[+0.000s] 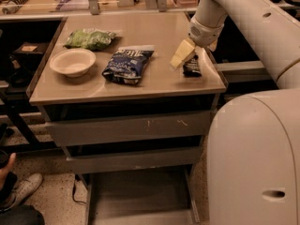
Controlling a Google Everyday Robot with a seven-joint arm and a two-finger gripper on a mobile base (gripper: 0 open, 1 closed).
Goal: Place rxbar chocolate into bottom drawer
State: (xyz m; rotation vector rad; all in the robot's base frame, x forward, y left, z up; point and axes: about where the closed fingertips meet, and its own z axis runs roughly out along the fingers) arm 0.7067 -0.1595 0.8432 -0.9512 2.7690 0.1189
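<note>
Pickup is the step in hand: the gripper hangs low over the right front part of the cabinet top, right at the rxbar, which lies flat on that top near its right edge and has not been lifted. The bottom drawer stands pulled out below, its grey floor bare, so by this judgement the task is at an early stage, with the grasp, the carry and the drop all left to do. The next move seems to call for a firm hold on a thin, flat, slippery wrapper, then a lift clear of the top, a swing out past the front edge and a long descent past the two upper drawers to the tray. The chip bag, green bag and bowl lie well apart to the left and should not get in the way. The gripper is spread, though its pale end shows as one wedge against the bar. It hides the bar's upper left part, so contact is uncertain. The arm runs out of frame at the top right, the robot's base blocks the lower right, and the drawer's front is cut off at the bottom edge.
</note>
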